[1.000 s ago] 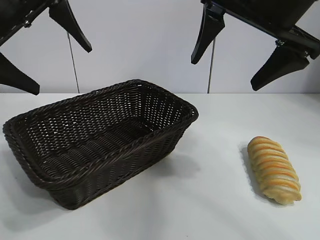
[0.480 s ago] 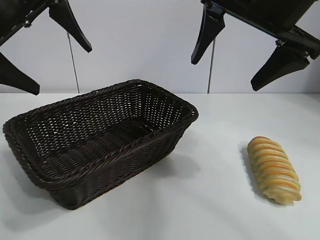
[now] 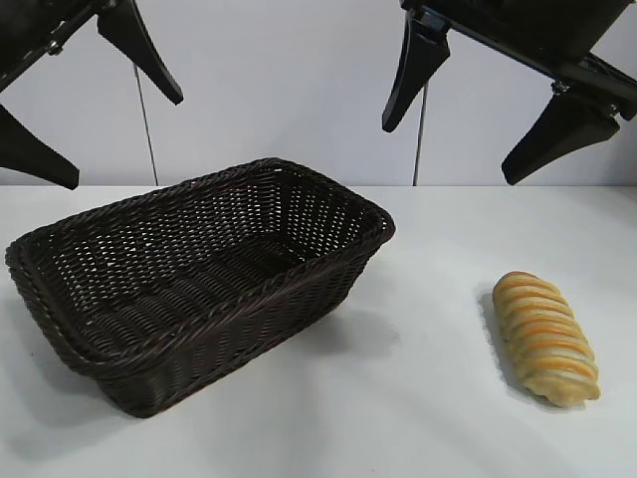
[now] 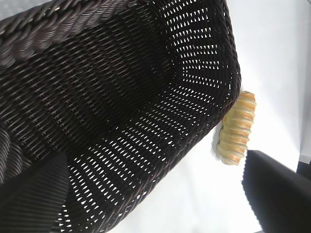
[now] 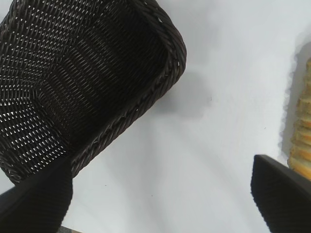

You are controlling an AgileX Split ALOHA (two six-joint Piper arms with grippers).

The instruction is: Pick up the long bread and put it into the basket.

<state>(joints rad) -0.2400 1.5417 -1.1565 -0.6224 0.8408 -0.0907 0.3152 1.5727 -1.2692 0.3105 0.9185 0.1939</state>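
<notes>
The long bread [image 3: 546,338], a golden loaf with orange-brown ridges, lies on the white table at the right. It also shows in the left wrist view [image 4: 236,128] and at the edge of the right wrist view [image 5: 302,141]. The dark brown wicker basket [image 3: 119,354] stands empty at the left; it shows in the left wrist view [image 4: 112,97] and the right wrist view [image 5: 170,63]. My right gripper [image 3: 448,154] hangs open high above the table, between basket and bread. My left gripper [image 3: 124,139] hangs open high above the basket's left end.
The white table [image 3: 398,418] runs to a pale wall behind. Two thin dark seams run down the wall. Bare table lies between the basket and the bread.
The right gripper has shifted very slightly to the right. Nothing else has moved.
</notes>
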